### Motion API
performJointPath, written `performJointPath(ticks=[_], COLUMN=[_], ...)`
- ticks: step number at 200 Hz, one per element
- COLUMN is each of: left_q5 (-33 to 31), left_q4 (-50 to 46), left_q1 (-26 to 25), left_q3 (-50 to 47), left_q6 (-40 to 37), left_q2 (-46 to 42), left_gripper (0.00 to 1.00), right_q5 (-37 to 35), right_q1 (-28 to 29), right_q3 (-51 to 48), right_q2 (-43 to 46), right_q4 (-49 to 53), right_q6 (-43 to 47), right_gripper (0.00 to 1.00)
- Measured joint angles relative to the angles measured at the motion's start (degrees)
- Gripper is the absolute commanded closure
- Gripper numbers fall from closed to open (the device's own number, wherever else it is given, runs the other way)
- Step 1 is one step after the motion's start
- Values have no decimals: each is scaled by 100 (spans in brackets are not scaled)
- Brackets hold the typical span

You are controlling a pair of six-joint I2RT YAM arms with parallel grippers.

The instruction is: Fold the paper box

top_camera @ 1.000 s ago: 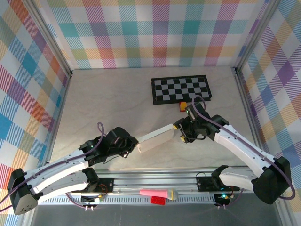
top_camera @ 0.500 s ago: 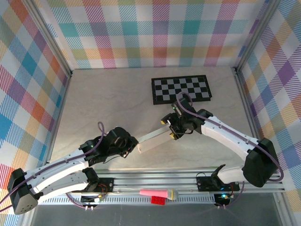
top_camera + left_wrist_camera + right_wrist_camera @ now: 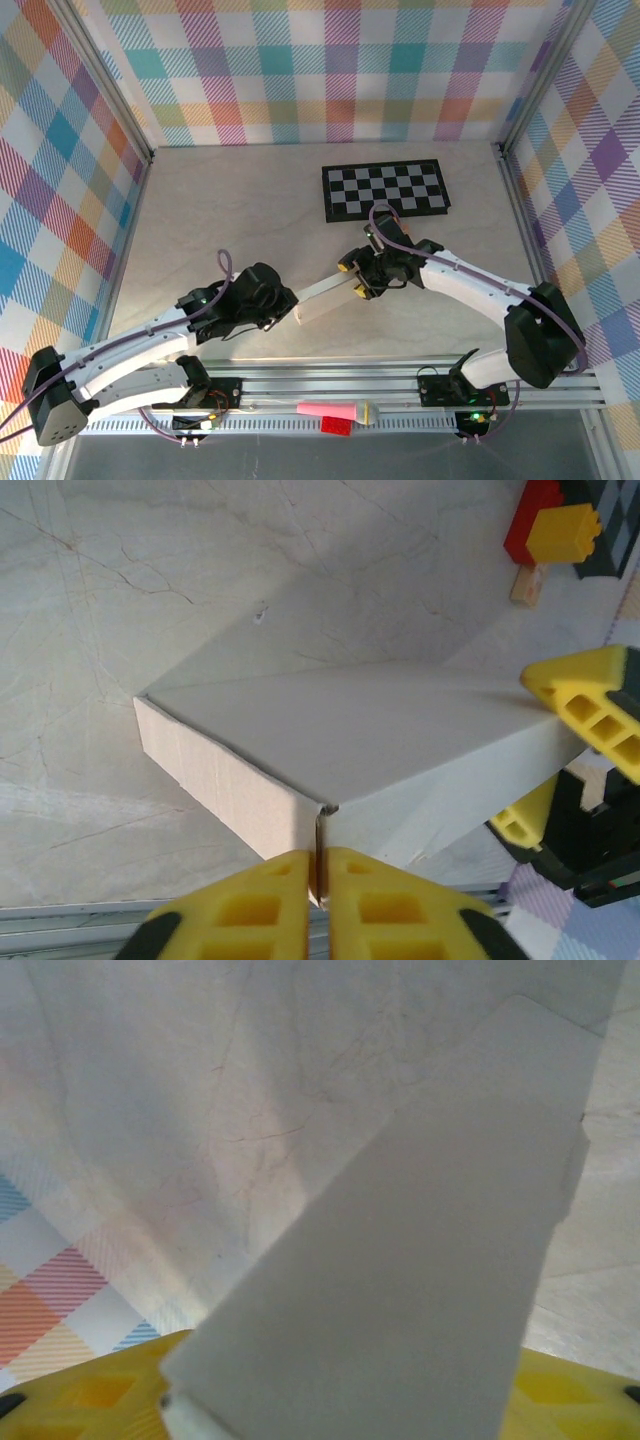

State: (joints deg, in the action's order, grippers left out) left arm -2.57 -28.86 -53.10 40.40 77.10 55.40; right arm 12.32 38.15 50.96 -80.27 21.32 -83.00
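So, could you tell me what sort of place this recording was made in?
Most likely a robotics lab's enclosed test cell: plaid-printed walls box in a marble-look table, with a checkerboard mat and an aluminium mounting rail at the near edge.

Top view: high, rearward, looking down. Both wrist views: close on paper box [image 3: 325,299], shared by all.

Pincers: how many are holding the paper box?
2. The left pincer pinches the paper box at its left end; the right pincer holds its right end.
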Motion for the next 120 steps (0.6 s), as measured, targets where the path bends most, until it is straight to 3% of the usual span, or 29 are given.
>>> performJointPath(ticks=[16,33,78,120], left_q5=[15,-13,-422,-656], left_q4=[-195,-494,-1338,-1655], left_q1=[-4,-7,2,227], left_q3=[85,175,527,715], left_q6=[-164,-328,-575,-715], left_q2=[48,35,-389,-717], left_gripper=[69,65,61,61], right_q5=[57,127,216,409], right_q1=[-2,-24,-33,-33], right_q3=[-186,-457,-1134,-1196], right_q2=[92,236,70,-898], right_q4=[-286,-741,-2131,-3230], right_q6=[109,195,411,608], right_gripper=[46,49,53,51])
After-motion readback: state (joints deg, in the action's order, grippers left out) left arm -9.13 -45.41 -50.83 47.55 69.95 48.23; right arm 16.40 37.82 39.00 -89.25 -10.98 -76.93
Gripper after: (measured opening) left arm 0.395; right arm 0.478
